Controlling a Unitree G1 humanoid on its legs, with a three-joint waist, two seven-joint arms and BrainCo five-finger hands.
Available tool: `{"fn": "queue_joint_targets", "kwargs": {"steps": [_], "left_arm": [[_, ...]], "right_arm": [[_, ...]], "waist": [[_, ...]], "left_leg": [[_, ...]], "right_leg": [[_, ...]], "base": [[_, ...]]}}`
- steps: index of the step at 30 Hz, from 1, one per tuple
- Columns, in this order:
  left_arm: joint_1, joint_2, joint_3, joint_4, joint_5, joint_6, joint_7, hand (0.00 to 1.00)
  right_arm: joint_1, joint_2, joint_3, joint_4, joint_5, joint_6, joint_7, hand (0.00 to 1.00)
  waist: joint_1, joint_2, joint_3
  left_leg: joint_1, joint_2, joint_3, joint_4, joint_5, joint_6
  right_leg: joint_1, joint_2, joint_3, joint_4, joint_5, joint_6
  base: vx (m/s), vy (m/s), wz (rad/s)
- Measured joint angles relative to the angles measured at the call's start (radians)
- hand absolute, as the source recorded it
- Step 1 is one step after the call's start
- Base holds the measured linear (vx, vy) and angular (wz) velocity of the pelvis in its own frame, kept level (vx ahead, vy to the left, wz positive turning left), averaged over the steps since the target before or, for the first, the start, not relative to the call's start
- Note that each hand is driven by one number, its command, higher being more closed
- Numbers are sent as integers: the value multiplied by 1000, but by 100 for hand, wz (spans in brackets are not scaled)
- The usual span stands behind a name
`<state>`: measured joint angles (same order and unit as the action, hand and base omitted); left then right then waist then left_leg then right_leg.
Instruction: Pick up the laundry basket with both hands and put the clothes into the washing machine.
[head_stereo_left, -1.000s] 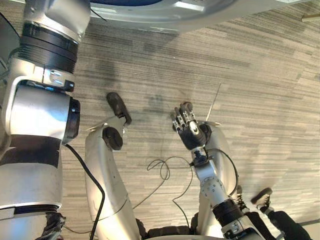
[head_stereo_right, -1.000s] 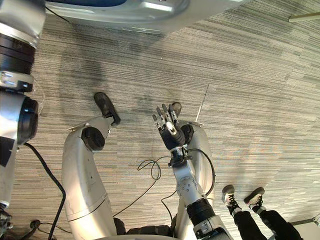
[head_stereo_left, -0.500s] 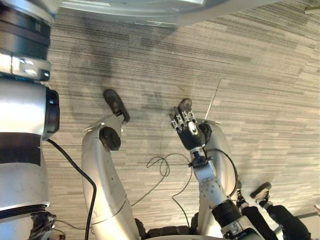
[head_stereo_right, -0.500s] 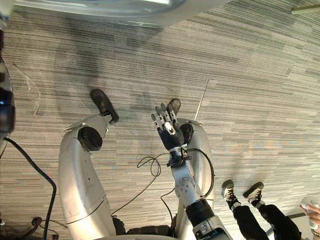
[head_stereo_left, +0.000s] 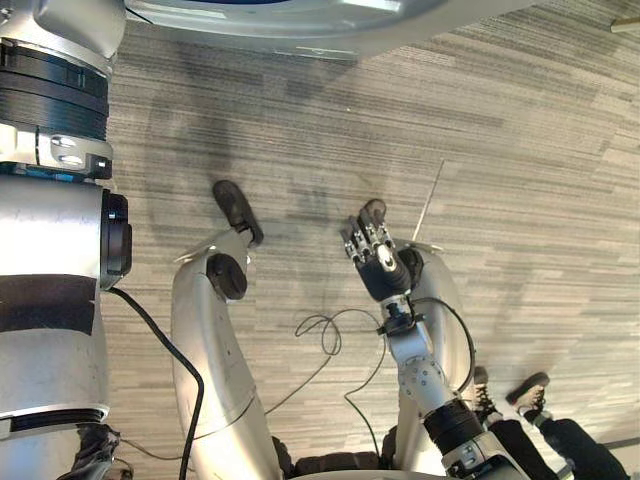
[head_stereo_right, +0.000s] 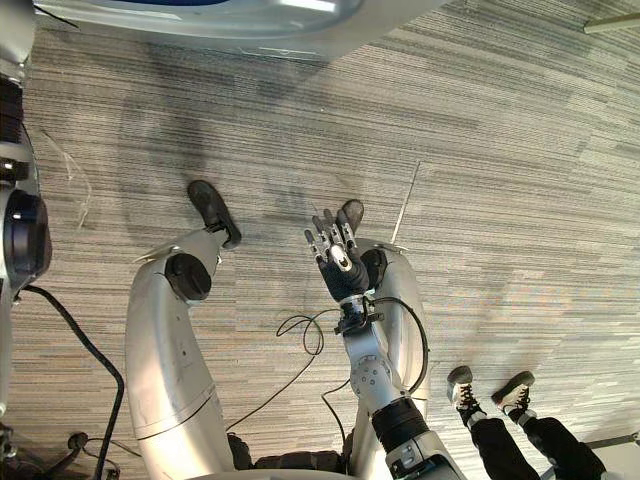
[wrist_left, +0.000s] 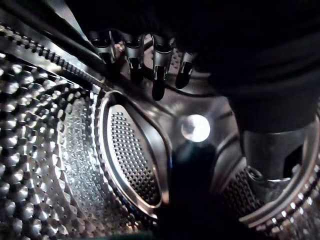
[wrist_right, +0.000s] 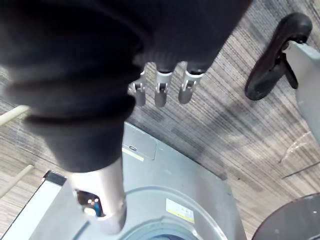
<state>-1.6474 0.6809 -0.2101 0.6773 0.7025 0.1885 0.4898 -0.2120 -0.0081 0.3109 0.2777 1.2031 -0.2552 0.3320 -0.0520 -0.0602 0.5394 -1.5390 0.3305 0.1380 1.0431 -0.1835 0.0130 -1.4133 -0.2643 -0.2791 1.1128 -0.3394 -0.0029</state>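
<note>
- The left hand (wrist_left: 157, 70) is seen inside the drum (wrist_left: 45, 150) of the washing machine (head_stereo_left: 300, 18), which stands at the far edge of the floor (head_stereo_left: 520, 180). Its fingers hang loose and nearly straight, w/ nothing gripped.
- The right hand (head_stereo_left: 378, 262) is held over the middle of the floor, well short of the washing machine. Its fingers are near straight and nothing is held.
- No cloth is made out against the lifter rib (wrist_left: 132, 150) or the rest of the drum. A dark patch (wrist_left: 190, 200) sits low in the drum; whether cloth or shadow cannot be told.
- Where the laundry basket and the clothes are cannot be told; neither is held by either of the 2 hands.
- Progress, as judged: late stage. W/ 1 hand in the drum and empty, the drop is prob. made or being made, but this is not confirmed.
- Left to do, as judged: the load is to be checked in the drum and the left hand drawn out.
- A person's shoes (head_stereo_left: 528, 392) are noted at the near right corner of the floor, apart from both hands.
</note>
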Motion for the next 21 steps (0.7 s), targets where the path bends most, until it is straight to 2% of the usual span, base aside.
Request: {"fn": "queue_joint_targets", "kwargs": {"steps": [2,4,6,7,9,11,16,19,21], "left_arm": [[23,-1,46,-19,-29,1,1,0],[112,-2,116,-98,-102,-4,-11,0],[216,-2,206,-185,-218,-32,-53,0],[298,-2,264,-232,-311,-59,-94,0],[429,-11,301,-320,-390,-105,-144,0],[575,-91,349,-416,-459,-130,-158,0],[872,-216,369,-484,-440,-134,-175,0],[1091,-317,369,-551,-416,-136,-257,0],[1234,-418,366,-571,-416,-137,-322,0]], "right_arm": [[-4,2,-3,13,-2,-2,-2,0],[-9,8,-25,25,-15,-2,-7,0],[-10,15,-55,30,-26,8,-23,0],[-10,20,-82,30,-28,31,-31,0],[-10,20,-115,30,-32,51,-35,0],[-10,17,-148,32,-39,70,-50,0],[-9,8,-188,53,-47,70,-54,0],[6,-1,-212,59,-54,78,-55,0],[24,-9,-227,63,-69,91,-69,0]], "waist": [[2,0,0],[6,0,0],[10,1,0],[12,1,0],[14,1,0],[21,1,-1],[35,4,-2],[52,9,-4],[68,13,-7]], "left_leg": [[12,-1,0,-10,7,1],[36,-5,-1,-27,19,-3],[55,-16,-5,-47,34,-9],[70,-17,-7,-58,43,-13],[89,-15,-11,-68,51,-18],[120,-14,-11,-79,54,-22],[190,-16,3,-125,65,-36],[239,-15,4,-151,73,-44],[293,-15,8,-168,75,-47]], "right_leg": [[11,-1,-2,-1,1,-1],[32,-2,-7,-9,3,-5],[52,-3,-15,-17,5,-9],[66,-3,-18,-21,5,-10],[85,-1,-18,-26,7,-14],[111,0,-15,-27,9,-17],[161,4,-10,-53,15,-26],[207,13,-13,-74,16,-29],[258,17,-14,-91,16,-29]], "base": [[-48,11,7],[-40,3,12],[-48,6,13],[-61,2,12],[-53,-1,5],[-56,-2,-1],[-52,-16,2],[0,0,0],[-4,-32,2]]}}
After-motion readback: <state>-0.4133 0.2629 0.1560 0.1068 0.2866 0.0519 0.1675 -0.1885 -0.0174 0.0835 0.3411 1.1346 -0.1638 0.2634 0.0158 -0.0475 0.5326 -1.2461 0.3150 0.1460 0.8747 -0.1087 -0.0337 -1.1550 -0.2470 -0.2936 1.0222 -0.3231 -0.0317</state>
